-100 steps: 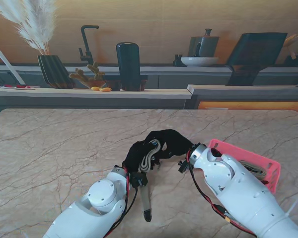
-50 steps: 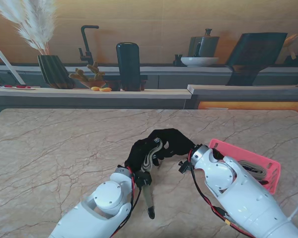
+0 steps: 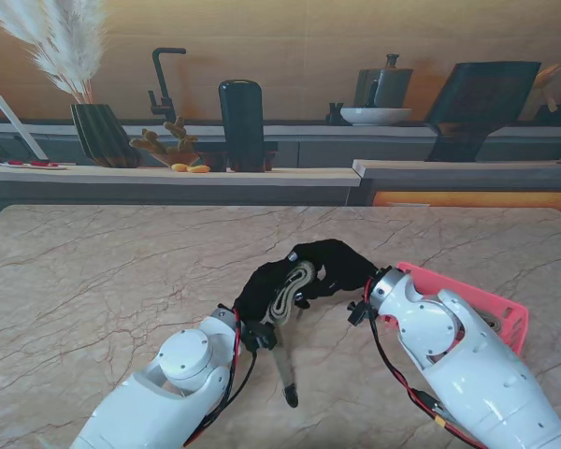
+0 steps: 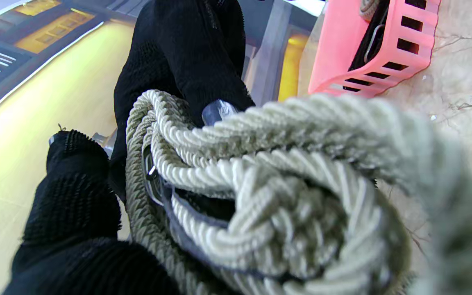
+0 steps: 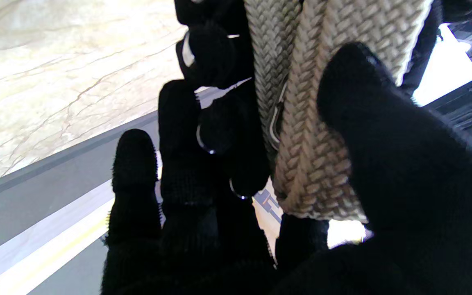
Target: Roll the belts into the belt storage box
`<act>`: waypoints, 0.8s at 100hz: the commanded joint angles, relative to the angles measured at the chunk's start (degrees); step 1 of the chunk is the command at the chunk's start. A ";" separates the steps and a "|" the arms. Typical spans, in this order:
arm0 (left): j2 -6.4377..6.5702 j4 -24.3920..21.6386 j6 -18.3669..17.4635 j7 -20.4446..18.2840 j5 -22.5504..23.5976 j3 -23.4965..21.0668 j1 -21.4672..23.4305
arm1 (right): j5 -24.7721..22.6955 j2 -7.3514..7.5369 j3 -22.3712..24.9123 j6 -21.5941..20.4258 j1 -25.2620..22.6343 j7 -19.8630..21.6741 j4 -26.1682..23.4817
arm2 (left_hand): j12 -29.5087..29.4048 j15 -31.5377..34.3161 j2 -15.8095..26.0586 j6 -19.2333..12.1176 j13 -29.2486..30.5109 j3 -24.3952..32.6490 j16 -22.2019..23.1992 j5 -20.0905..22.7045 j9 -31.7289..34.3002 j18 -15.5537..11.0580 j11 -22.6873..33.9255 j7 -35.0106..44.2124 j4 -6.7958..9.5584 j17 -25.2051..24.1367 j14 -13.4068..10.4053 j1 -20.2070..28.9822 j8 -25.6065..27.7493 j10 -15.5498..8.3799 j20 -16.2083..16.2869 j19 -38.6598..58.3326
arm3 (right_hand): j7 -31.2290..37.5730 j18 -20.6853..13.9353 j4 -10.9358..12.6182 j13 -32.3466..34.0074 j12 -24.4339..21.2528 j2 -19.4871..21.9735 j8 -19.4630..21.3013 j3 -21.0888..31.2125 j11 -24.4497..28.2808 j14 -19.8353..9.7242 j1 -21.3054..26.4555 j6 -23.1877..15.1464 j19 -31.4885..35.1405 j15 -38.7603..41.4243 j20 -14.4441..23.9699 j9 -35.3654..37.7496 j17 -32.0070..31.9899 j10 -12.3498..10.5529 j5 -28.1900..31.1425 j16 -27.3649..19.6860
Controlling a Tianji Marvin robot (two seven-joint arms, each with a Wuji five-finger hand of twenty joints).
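A beige braided belt [image 3: 290, 293], partly coiled, is held between both black-gloved hands near the table's middle. My left hand [image 3: 254, 297] is closing on the coil [image 4: 260, 196]. My right hand [image 3: 332, 265] grips it from the other side, thumb pressed on the braid [image 5: 322, 135]. The belt's dark tail end [image 3: 284, 374] hangs down toward me, tip near the table. The pink slotted belt storage box [image 3: 477, 304] stands to the right, partly behind my right forearm, with another belt [image 4: 373, 30] inside it.
The marble table [image 3: 103, 281] stretches to the left and far side. Behind it runs a counter with a vase of pampas grass [image 3: 89, 122], a black cylinder [image 3: 241, 124] and a faucet [image 3: 164, 84].
Both hands have risen slightly with the belt. The coil has turned so more of the beige braid faces up, and the tail has swung right.
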 commanded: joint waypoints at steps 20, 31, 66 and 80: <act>0.17 -0.05 0.31 1.76 3.22 -0.12 -0.61 | 0.82 1.26 0.65 0.35 0.42 4.86 -3.07 | 1.88 14.64 -7.88 -4.86 13.58 22.49 -2.89 0.48 9.33 0.47 8.61 3.71 -0.42 16.65 -0.81 -2.51 4.56 -0.68 -2.35 16.70 | 12.02 0.61 3.31 0.83 0.95 9.18 3.85 3.75 8.37 -6.81 2.96 -3.86 -0.77 2.54 0.85 10.56 -0.97 -12.37 10.77 0.81; -0.14 -0.09 -0.26 3.71 4.31 0.16 -0.66 | 1.18 1.72 1.24 1.26 0.29 6.95 -4.11 | 1.02 17.24 -11.43 -6.28 19.78 25.41 -5.97 1.49 12.80 -0.73 10.82 10.06 -4.27 26.47 -2.10 0.68 1.11 -1.06 -8.58 20.06 | 11.43 0.72 3.66 0.34 1.48 10.24 4.34 2.49 8.36 -6.41 3.96 -2.47 -0.81 2.40 0.75 9.90 -1.14 -11.77 10.10 0.80; -1.41 -0.21 -1.27 8.27 4.38 1.14 -0.73 | 6.18 2.42 2.00 4.61 -0.01 12.29 -5.86 | 0.76 20.44 -8.20 -6.17 27.62 21.56 -7.50 -0.13 12.76 -3.96 12.03 16.20 -2.35 33.22 -4.34 11.95 -3.43 1.47 -12.51 28.82 | 8.52 0.40 4.34 -1.54 2.61 11.40 5.37 -1.92 8.20 -5.37 3.09 1.29 -0.91 1.98 0.86 6.67 -1.45 -10.06 7.17 0.96; -1.49 -0.12 -1.83 8.62 5.34 1.83 -0.85 | 7.48 2.08 1.30 4.99 0.29 11.76 -5.27 | 1.63 17.33 -5.99 -7.52 26.48 20.93 -7.30 -1.50 10.62 -3.77 11.47 15.35 -1.69 32.62 -5.31 15.01 -2.89 0.68 -14.10 25.26 | 7.72 0.44 3.76 -1.97 2.59 10.16 6.02 -2.73 9.03 -5.57 0.24 1.22 -1.04 1.89 1.00 5.39 -1.61 -10.12 6.37 1.00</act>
